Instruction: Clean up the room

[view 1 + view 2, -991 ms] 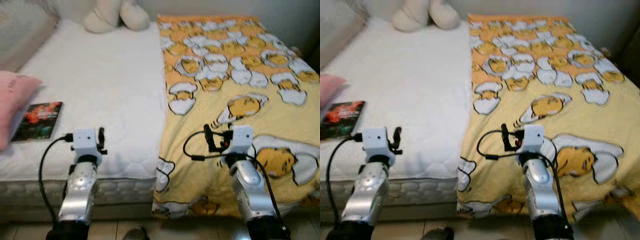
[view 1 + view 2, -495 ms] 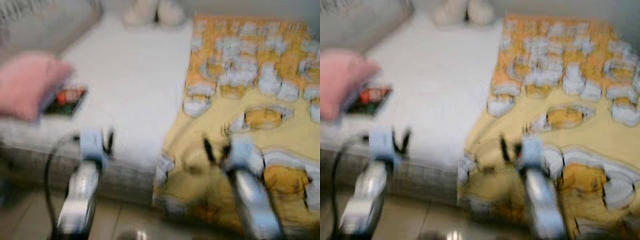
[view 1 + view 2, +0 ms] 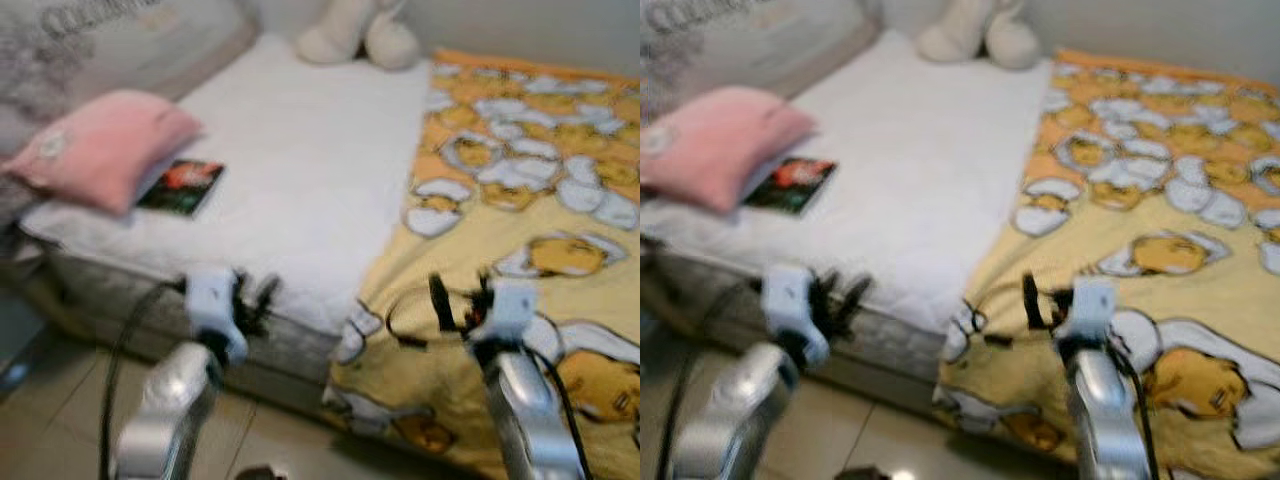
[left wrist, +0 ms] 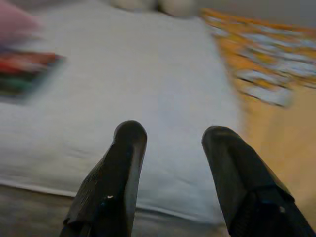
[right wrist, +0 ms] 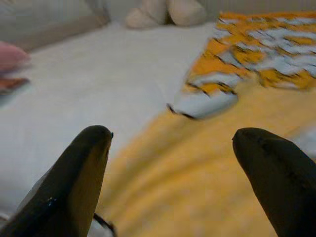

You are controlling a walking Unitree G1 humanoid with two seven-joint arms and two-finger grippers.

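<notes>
A dark book [image 3: 181,187] lies near the left edge of the white mattress [image 3: 310,180], partly tucked under a pink pillow [image 3: 105,146], while a yellow egg-patterned blanket [image 3: 530,220] covers the mattress's right side and a cream plush toy [image 3: 358,30] sits at its far edge. The left gripper [image 4: 170,136] and right gripper [image 5: 170,136] hover at the near edge, fingers parted and holding nothing.

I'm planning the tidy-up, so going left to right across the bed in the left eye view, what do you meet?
Pink pillow → book → bare white mattress → yellow patterned blanket.
</notes>
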